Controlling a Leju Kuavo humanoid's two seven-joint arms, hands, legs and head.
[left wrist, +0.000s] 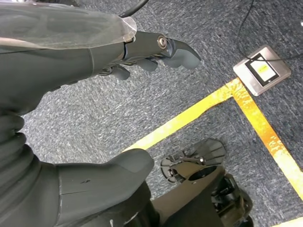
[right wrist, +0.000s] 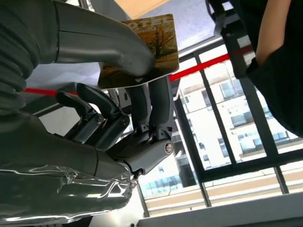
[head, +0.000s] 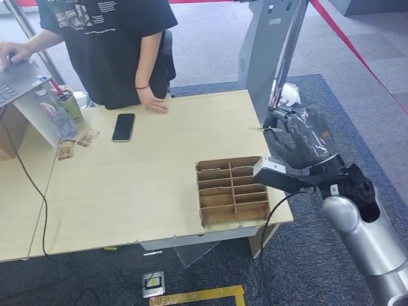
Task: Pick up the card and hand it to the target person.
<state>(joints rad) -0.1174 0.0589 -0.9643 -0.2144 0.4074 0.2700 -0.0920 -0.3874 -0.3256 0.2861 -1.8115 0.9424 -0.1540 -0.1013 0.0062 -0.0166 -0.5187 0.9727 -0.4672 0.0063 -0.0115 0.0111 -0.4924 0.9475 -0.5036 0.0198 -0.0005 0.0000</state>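
The card [right wrist: 165,41], printed with an autumn tree picture, is pinched between the thumb and fingers of my right hand [right wrist: 118,118]. From the head view my right hand [head: 294,137] is raised past the table's right edge, and the card [head: 260,129] shows edge-on as a thin line pointing left. A person in a black shirt [head: 108,44] stands at the far side of the table, one hand [head: 153,102] flat on the tabletop and the other on a laptop [head: 14,80]. My left hand [left wrist: 71,61] hangs over the carpet, fingers apart and holding nothing.
A cardboard divider tray [head: 233,190] sits near the table's front right corner. A black phone [head: 123,127], a can [head: 70,105] and small cards [head: 77,143] lie at the far left. A grey stand [head: 269,51] rises behind my right hand. Floor socket [head: 153,284] below.
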